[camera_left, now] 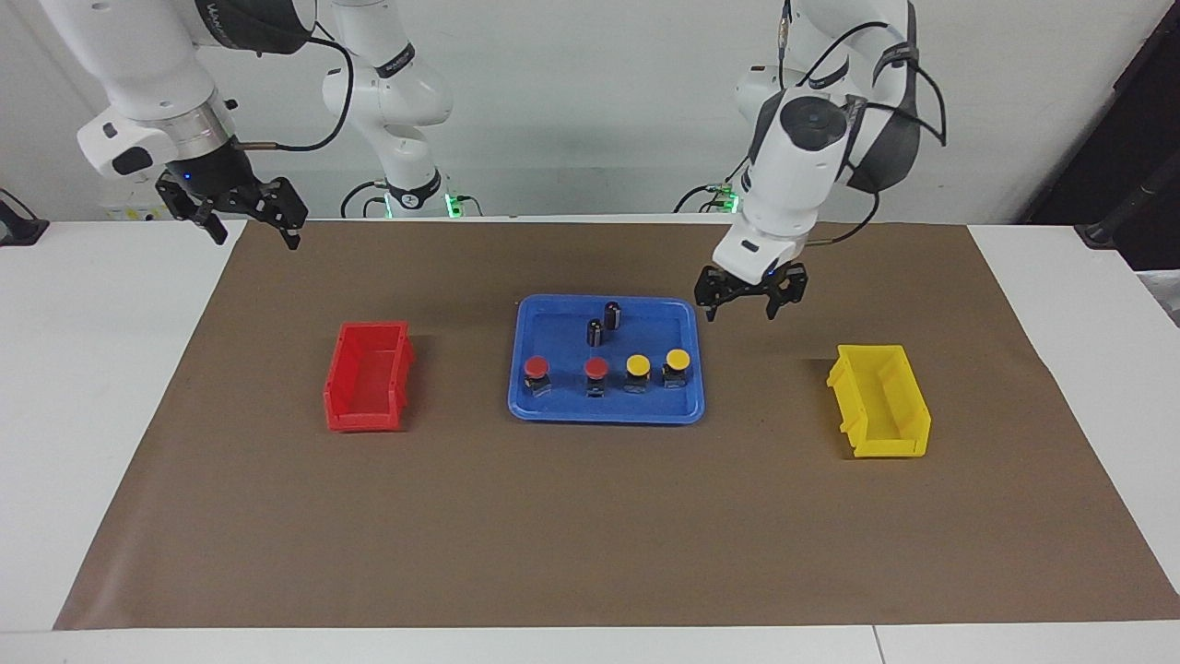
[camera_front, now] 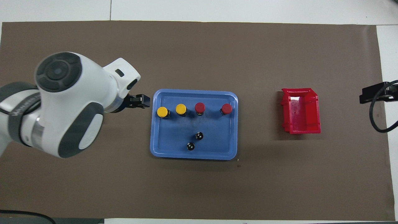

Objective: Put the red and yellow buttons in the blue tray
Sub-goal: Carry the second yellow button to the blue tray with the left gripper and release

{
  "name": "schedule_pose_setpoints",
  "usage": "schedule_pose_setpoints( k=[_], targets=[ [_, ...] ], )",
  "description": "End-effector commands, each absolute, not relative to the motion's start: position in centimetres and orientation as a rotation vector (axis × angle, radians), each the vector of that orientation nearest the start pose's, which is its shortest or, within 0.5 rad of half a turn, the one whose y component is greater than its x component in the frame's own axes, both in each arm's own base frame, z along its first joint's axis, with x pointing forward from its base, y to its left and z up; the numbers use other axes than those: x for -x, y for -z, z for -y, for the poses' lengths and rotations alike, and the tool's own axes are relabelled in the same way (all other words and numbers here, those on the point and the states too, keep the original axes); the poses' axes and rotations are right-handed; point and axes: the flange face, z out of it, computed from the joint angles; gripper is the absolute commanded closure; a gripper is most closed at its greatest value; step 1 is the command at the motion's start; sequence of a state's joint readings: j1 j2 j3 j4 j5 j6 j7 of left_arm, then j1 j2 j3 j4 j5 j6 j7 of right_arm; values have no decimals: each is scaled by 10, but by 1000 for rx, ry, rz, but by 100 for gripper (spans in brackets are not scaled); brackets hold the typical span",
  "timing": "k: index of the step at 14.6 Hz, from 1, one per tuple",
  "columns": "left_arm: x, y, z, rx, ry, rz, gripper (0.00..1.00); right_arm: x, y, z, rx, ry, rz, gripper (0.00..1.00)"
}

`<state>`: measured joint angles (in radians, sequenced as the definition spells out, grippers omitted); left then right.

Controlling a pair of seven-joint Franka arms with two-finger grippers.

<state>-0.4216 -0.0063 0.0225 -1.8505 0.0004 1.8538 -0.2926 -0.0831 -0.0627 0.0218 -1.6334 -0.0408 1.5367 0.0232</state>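
The blue tray (camera_left: pixel 553 406) (camera_front: pixel 161 149) lies in the middle of the brown mat. In it stand two red buttons (camera_left: pixel 536 369) (camera_left: pixel 596 370) and two yellow buttons (camera_left: pixel 637 366) (camera_left: pixel 678 360) in a row along the edge farther from the robots. They also show in the overhead view: red (camera_front: pixel 226 108) (camera_front: pixel 200 107), yellow (camera_front: pixel 181 109) (camera_front: pixel 162 112). My left gripper (camera_left: pixel 739 308) (camera_front: pixel 141 101) hangs open and empty above the mat, just off the tray's corner toward the left arm's end. My right gripper (camera_left: pixel 251 229) is open and raised by the middle of the mat's edge at the right arm's end.
Two dark capless cylinders (camera_left: pixel 612 314) (camera_left: pixel 595 332) stand in the tray, nearer to the robots than the buttons. A red bin (camera_left: pixel 367 376) (camera_front: pixel 301 111) sits toward the right arm's end. A yellow bin (camera_left: pixel 880 400) sits toward the left arm's end, hidden under the left arm in the overhead view.
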Motion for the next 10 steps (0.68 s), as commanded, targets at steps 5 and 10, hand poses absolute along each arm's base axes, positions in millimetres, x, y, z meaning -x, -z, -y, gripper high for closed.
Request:
schedule_pose_setpoints(
  k=[5,10],
  targets=[
    [-525,-597,102,3130,-32,-289,0,-527,-626,31,3158,-52,-88,0],
    [-531,-599,66,3130,-41,-308,0,-527,-626,31,3153,-52,-88,0]
  ],
)
